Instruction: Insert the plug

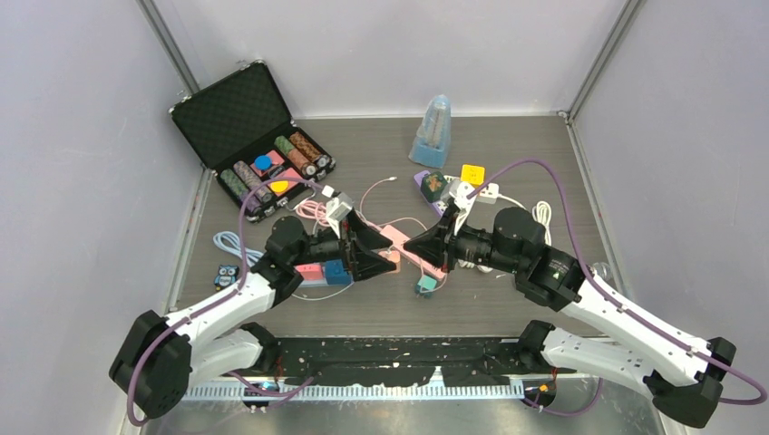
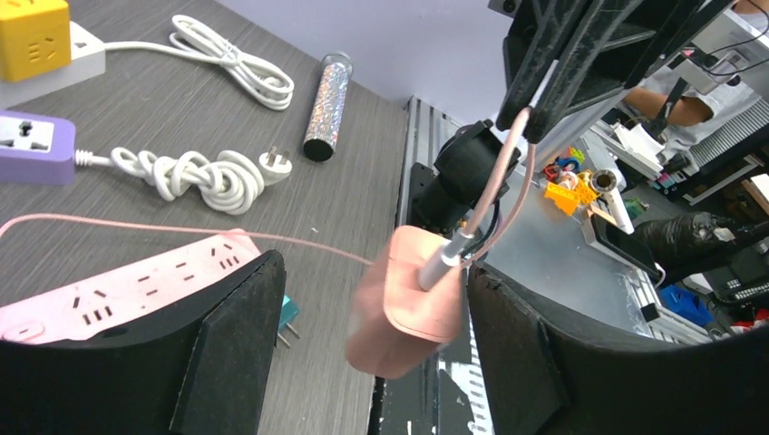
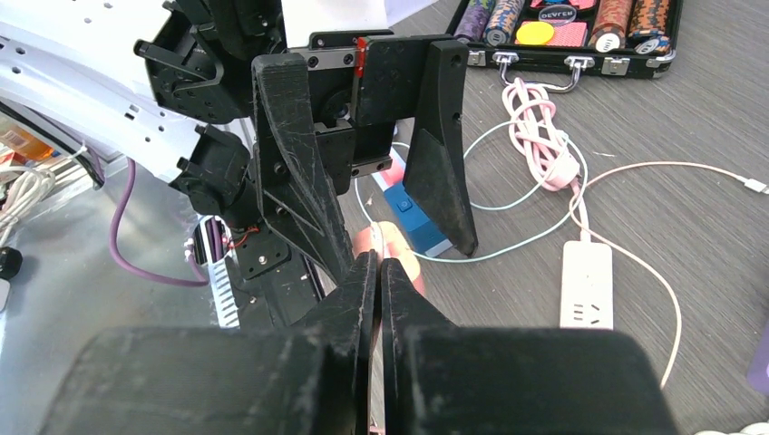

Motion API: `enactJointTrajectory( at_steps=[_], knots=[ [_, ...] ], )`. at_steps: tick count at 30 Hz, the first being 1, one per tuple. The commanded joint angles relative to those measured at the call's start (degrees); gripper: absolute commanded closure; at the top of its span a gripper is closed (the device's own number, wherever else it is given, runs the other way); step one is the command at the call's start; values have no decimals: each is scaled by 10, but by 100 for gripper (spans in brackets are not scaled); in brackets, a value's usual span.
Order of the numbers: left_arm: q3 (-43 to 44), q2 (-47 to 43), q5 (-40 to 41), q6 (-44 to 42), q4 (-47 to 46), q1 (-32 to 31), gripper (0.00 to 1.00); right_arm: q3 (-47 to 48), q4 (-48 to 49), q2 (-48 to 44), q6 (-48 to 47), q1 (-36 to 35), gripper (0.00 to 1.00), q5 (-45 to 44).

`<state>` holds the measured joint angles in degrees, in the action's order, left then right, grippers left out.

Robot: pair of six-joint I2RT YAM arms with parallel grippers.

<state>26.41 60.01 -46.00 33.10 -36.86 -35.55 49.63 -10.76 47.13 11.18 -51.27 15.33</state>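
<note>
A pink plug hangs in the air on its thin pink cable, blurred, between the open fingers of my left gripper. It seems to touch neither finger. My right gripper is shut on that cable just above the plug, tip to tip with the left gripper over the table's middle. The plug shows as a pink patch past the right jaws. A pink power strip lies flat on the table beside the left finger, sockets up, and also shows in the top view.
An open case of poker chips stands at the back left and a blue metronome at the back. A purple adapter, yellow cube socket, coiled white cords, a glitter tube, a teal plug and a white strip lie around.
</note>
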Motion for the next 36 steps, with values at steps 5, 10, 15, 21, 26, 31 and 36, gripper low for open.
enactJointTrajectory(
  at_steps=[5,10,15,21,26,31,36],
  knots=[
    [4,3,-24,16,-81,-11,28,17,43,-24,26,2,95,-40],
    [4,5,-21,1,-83,-22,20,15,46,-31,37,2,94,-54],
    [7,18,-7,0,-91,-28,29,13,49,-37,45,2,95,-64],
    [19,29,-5,0,-95,-38,48,10,49,-47,56,3,95,-76],
    [25,35,-6,-1,-94,-39,76,7,46,-54,59,5,95,-81],
    [34,36,-14,-20,-64,-40,100,6,7,-55,58,9,95,-89],
    [57,25,-32,-79,32,-39,100,24,-78,-48,37,10,52,-99]
  ],
)
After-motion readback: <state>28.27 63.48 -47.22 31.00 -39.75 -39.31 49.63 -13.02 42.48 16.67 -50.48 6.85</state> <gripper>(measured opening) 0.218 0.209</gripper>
